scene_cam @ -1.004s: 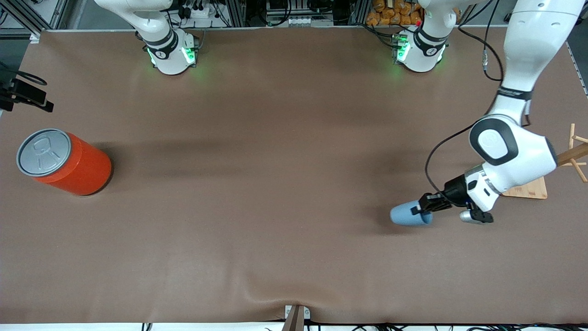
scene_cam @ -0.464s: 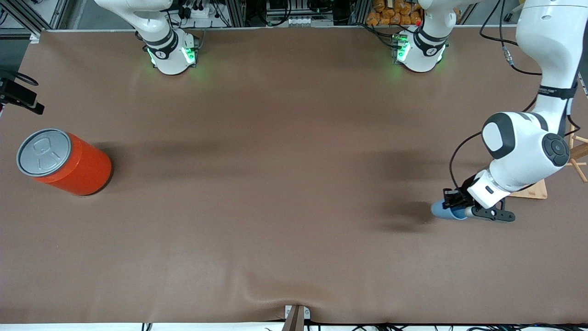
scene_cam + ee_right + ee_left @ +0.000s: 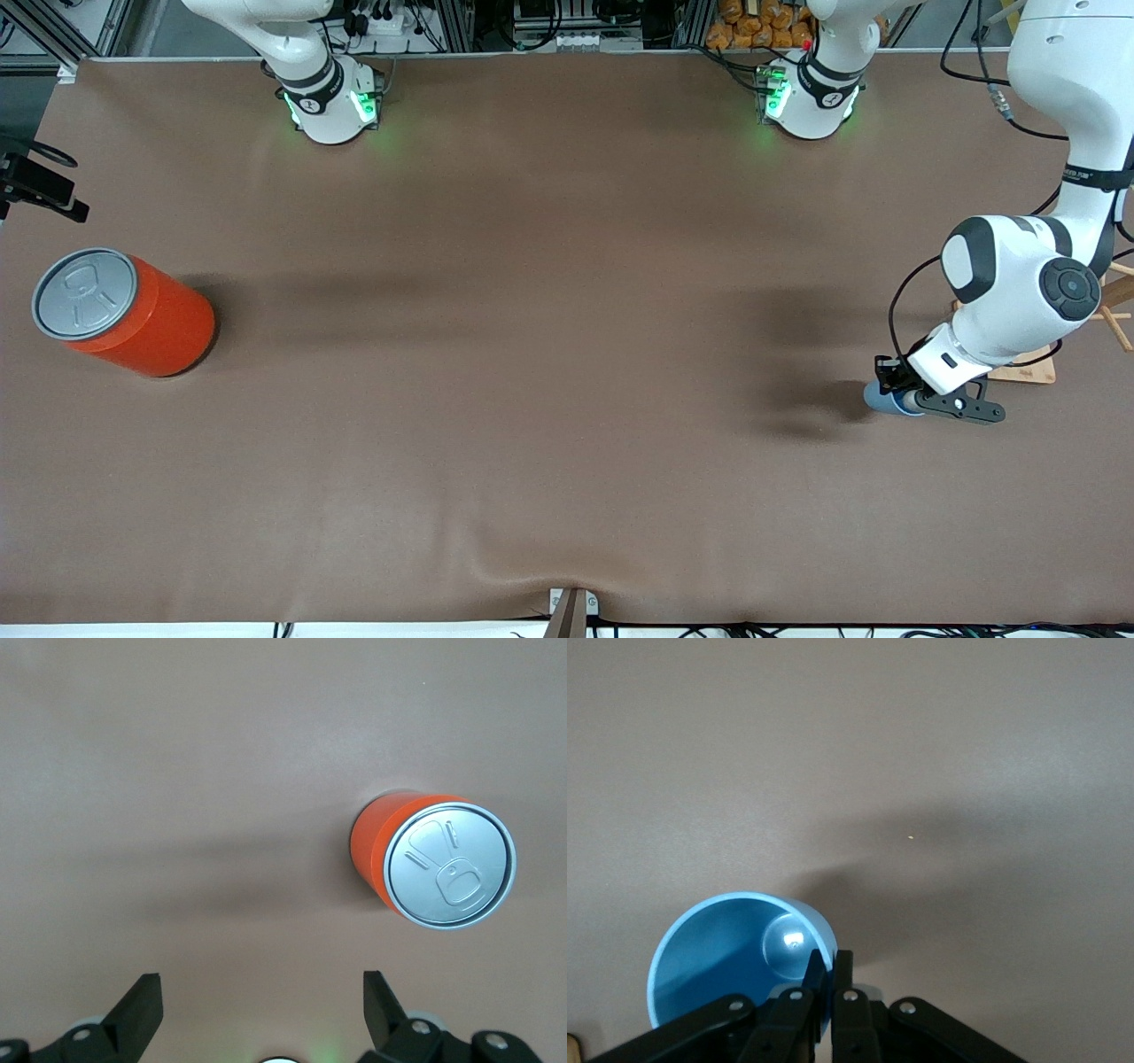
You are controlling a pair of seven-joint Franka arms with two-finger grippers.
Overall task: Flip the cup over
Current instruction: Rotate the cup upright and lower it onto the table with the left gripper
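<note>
The small light-blue cup point(image 3: 879, 400) hangs in my left gripper point(image 3: 889, 383) over the table by the left arm's end, mostly hidden under the wrist. In the left wrist view the cup point(image 3: 713, 961) shows its open mouth and inner bottom to the camera. The left gripper point(image 3: 830, 964) is shut on the cup's rim wall, one finger inside and one outside. My right gripper point(image 3: 259, 992) is open and empty, high over the table near the orange can.
The big orange can point(image 3: 124, 310) with a grey lid stands near the right arm's end; it also shows in the right wrist view point(image 3: 434, 859). A wooden stand point(image 3: 1028, 370) sits under the left arm, close to the cup.
My left gripper has carried the cup toward the left arm's end of the table and turned it. The cup's shadow moved with it. The can has not moved.
</note>
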